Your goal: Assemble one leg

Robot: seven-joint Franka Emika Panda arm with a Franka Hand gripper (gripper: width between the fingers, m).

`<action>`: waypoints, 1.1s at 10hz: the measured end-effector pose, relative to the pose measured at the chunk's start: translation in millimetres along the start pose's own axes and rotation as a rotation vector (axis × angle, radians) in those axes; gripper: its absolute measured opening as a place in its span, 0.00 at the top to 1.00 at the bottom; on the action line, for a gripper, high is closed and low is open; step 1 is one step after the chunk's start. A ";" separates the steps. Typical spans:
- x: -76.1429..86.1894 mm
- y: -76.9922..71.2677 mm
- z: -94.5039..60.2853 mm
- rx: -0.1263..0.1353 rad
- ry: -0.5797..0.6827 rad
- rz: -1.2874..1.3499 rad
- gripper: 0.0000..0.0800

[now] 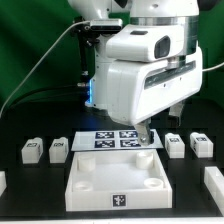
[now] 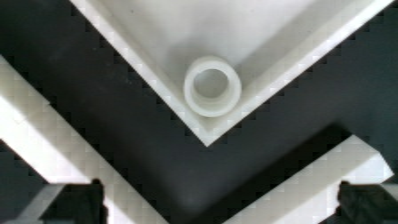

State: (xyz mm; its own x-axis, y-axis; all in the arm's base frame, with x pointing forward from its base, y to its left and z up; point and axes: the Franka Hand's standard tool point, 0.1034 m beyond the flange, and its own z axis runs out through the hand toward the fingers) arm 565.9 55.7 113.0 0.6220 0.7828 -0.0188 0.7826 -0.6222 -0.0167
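Observation:
Small white legs with marker tags lie on the black table in the exterior view: two on the exterior view's left (image 1: pixel 33 150) (image 1: pixel 59 150) and two on its right (image 1: pixel 175 144) (image 1: pixel 201 144). My gripper (image 1: pixel 145 133) hangs well above the near right corner of the large white square board (image 1: pixel 100 172). In the wrist view the gripper (image 2: pixel 214 208) is open and empty. Its dark fingers (image 2: pixel 64 205) stand wide apart on either side of the board's corner, with a round socket (image 2: pixel 214 87) just beyond them. No leg shows in the wrist view.
The marker board (image 1: pixel 112 140) lies flat behind the square board, partly under the arm. More white parts sit at the exterior view's right edge (image 1: pixel 214 182) and left edge (image 1: pixel 2 183). A cable runs behind the arm.

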 end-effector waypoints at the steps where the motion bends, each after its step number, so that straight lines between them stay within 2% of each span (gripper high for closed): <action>1: 0.0 0.0 0.0 0.000 0.000 0.000 0.19; 11: -0.1 0.0 0.1 0.000 0.000 -0.011 0.19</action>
State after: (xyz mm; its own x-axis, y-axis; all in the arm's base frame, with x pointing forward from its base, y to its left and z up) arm 565.9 55.6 112.9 0.6132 0.7897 -0.0187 0.7895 -0.6135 -0.0170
